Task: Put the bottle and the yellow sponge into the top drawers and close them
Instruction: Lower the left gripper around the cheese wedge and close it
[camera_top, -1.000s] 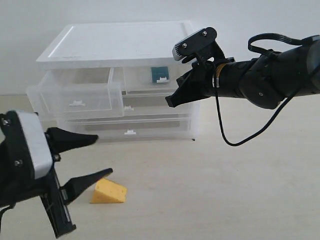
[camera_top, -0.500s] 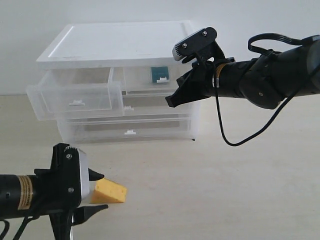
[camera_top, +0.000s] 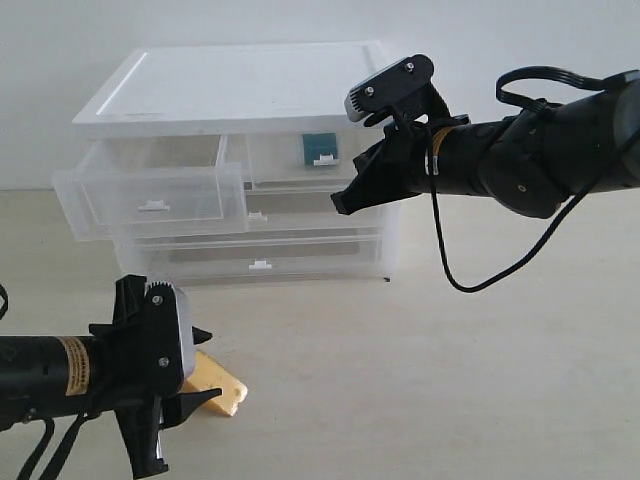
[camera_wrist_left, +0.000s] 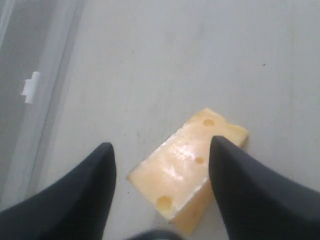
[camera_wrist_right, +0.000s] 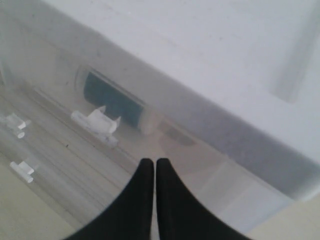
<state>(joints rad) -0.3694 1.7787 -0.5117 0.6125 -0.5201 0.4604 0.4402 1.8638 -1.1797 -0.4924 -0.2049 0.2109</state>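
Note:
The yellow sponge (camera_wrist_left: 187, 160) lies flat on the table between the spread fingers of my left gripper (camera_wrist_left: 162, 145), which is open around it. From outside, the left gripper (camera_top: 212, 363) covers only part of the sponge (camera_top: 229, 386). The left top drawer (camera_top: 150, 198) stands pulled out. The right top drawer (camera_top: 290, 165) is pushed in, and the bottle (camera_top: 321, 146) shows through its front by its teal label. My right gripper (camera_top: 345, 205) is shut and hangs just in front of that drawer. In the right wrist view the gripper (camera_wrist_right: 152, 162) points below the bottle (camera_wrist_right: 112, 102).
The white cabinet (camera_top: 240, 85) stands at the back of the table, with two full-width drawers (camera_top: 260, 262) shut below the top pair. A lower drawer's tab handle (camera_wrist_left: 31, 87) shows near the left gripper. The right arm's cable (camera_top: 450, 270) loops down.
My left arm has swung down and turned, bringing its open fingers over the sponge, which now lies flat and is only partly covered. The right arm has not moved.

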